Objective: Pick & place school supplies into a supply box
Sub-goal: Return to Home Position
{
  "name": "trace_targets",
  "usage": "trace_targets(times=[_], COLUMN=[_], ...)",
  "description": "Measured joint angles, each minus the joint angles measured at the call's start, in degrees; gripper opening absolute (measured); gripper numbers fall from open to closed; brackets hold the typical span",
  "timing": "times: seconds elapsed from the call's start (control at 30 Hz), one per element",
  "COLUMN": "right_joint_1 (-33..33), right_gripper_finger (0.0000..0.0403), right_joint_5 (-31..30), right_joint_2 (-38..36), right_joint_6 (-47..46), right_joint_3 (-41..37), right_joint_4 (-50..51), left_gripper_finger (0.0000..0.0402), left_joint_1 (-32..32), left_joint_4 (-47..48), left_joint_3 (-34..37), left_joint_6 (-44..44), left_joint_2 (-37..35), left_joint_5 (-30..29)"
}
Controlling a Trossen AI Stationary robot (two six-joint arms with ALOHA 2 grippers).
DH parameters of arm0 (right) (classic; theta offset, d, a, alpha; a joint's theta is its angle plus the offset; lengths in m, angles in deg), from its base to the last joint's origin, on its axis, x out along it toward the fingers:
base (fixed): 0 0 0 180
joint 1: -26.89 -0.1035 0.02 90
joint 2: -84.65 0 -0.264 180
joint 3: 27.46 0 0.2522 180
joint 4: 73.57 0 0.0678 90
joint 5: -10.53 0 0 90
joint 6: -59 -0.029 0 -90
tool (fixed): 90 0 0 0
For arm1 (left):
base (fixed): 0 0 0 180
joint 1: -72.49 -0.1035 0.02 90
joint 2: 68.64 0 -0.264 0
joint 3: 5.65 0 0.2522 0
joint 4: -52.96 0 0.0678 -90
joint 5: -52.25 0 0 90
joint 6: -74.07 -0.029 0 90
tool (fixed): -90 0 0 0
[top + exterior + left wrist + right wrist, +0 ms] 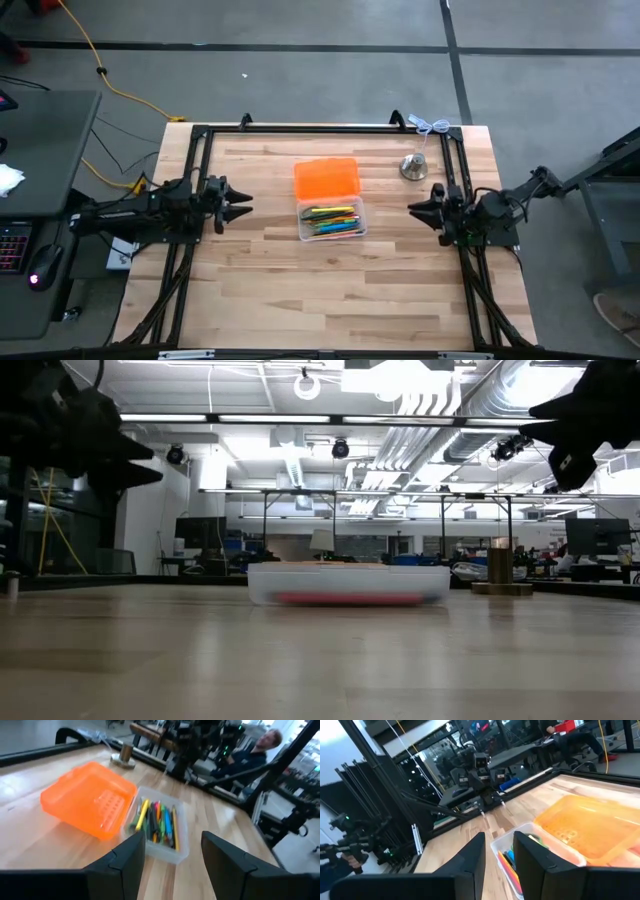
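At the worktop's (300,290) left edge, the left gripper (240,207) hangs level above the wood and points inward toward the middle, with its arm folded low over the frame rail. Its fingers stand wide apart with nothing between them. Going home well, I judge, means drawing each arm straight outward, high enough that no finger catches the box or its lid, then settling without a jolt. This arm looks close to its rest.

In the middle of the worktop sits the supply box (363,216), its orange lid (326,180) lying open flat toward the far edge. The school supplies (330,218) lie lengthwise inside, yellow, green, pink and blue among them. I see none loose on the wood, so the packing seems finished.

Near the far right corner stands a silver bell (414,167), apart from the box. At the right edge, the right gripper (413,210) mirrors the other, level and aimed inward, with its arm tucked over its rail. Its fingers show a narrow, empty gap. It is the gripper nearer the bell, so that side wants more care.
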Motion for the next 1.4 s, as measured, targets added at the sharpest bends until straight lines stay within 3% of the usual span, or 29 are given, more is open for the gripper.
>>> trace_targets(times=[0.33,1.13,1.4], right_joint_1=[0.0,0.0,0.0], right_gripper_finger=[0.0078,0.0078,0.0078], right_joint_5=[0.8,3.09,3.1], right_joint_2=[0.2,0.2,0.2], right_joint_6=[1.36,5.45,6.91], right_joint_3=[-5.48,-5.48,-5.5], right_joint_4=[-9.19,-8.8,-8.76], left_gripper_finger=[0.0223,0.0223,0.0223], left_joint_1=[0.0,-0.02,0.0], left_joint_4=[-1.98,-1.87,-1.81], left_joint_3=[0.72,0.72,0.72], left_joint_6=[-0.55,-0.36,-0.33], left_joint_2=[0.08,0.11,0.13], left_joint_5=[-1.78,-4.35,-1.51])
